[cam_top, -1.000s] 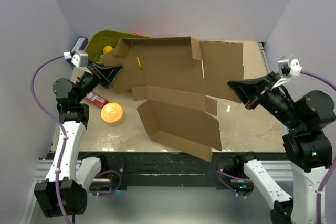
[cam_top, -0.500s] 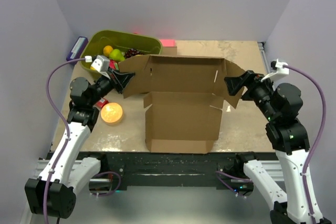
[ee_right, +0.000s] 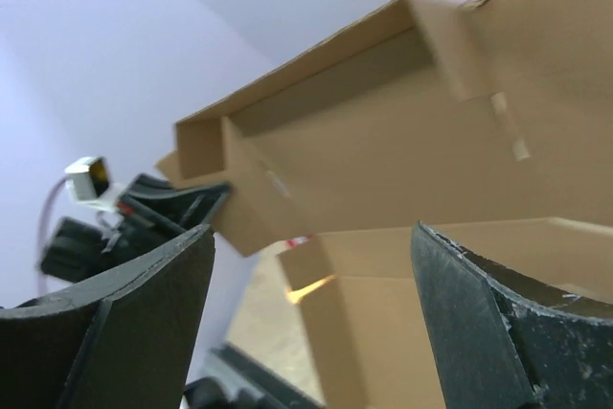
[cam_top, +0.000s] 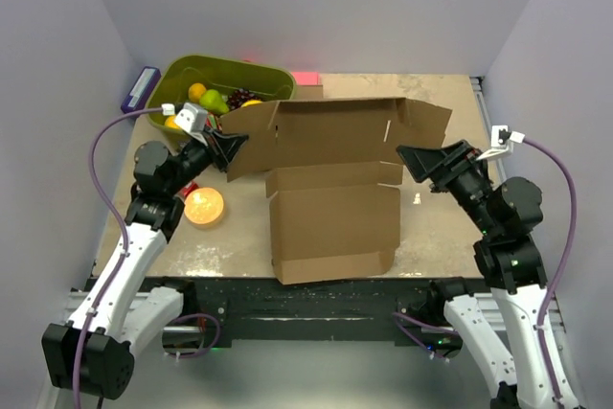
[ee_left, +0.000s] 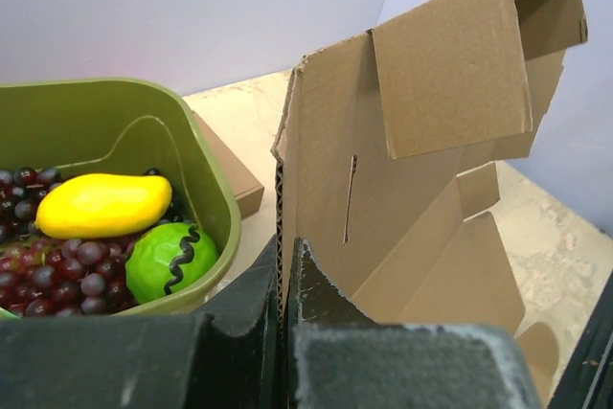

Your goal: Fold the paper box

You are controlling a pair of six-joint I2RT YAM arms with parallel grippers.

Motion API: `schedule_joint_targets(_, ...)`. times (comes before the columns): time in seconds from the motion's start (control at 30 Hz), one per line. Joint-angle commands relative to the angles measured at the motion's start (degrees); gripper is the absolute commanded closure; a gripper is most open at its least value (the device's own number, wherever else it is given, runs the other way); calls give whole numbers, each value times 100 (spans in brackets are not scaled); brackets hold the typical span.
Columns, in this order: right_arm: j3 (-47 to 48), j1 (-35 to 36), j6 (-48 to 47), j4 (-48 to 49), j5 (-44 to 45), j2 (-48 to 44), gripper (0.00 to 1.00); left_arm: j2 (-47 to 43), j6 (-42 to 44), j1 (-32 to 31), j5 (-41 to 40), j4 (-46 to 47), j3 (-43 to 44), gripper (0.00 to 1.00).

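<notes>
1. My left claw is pressed together on the paper box, pinching the edge of its raised back panel at the box's 10 o'clock corner.
2. In the left wrist view, that cardboard edge runs straight down between my fingers.
3. My right claw is spread wide and holds nothing. It is at the box's 2 o'clock corner, and I cannot tell whether it touches.
4. The box sits mid-table, with its near part lying low and its back panel standing up.
5. A green bin of fruit is at the table's 11 o'clock, and an orange ball is at the box's 9 o'clock.
</notes>
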Motion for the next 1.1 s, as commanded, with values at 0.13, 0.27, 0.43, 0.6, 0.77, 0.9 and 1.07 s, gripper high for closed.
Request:
schedule_joint_targets(0.13, -836, 35, 2111, 2509, -399, 10, 15, -159, 644, -377, -653, -235, 43, 100)
schedule_joint_targets(0.27, -872, 708, 2104, 2905, -32, 563, 14, -132, 741, -483, -714, -262, 34, 100)
schedule_joint_targets(0.43, -582, 2570, 1681, 3318, 1191, 1460, 13, -176, 872, -545, -802, -323, 25, 100)
schedule_joint_targets(0.6, -547, 2803, 1594, 3506, 1454, 2007, 11, -325, 1039, -580, -828, -359, -36, 100)
schedule_joint_targets(0.77, -556, 2777, 1233, 2950, 2606, 1400, 1, -379, 1066, -694, -794, -341, -63, 100)
schedule_joint_targets(0.9, -187, 2707, 1250, 2608, 2572, 1706, 1, -396, 1031, -755, -714, -332, -54, 100)
schedule_joint_targets(1.07, -160, 2593, 1749, 2967, 2335, 2242, 2, -519, 1057, -843, -697, -315, -115, 100)
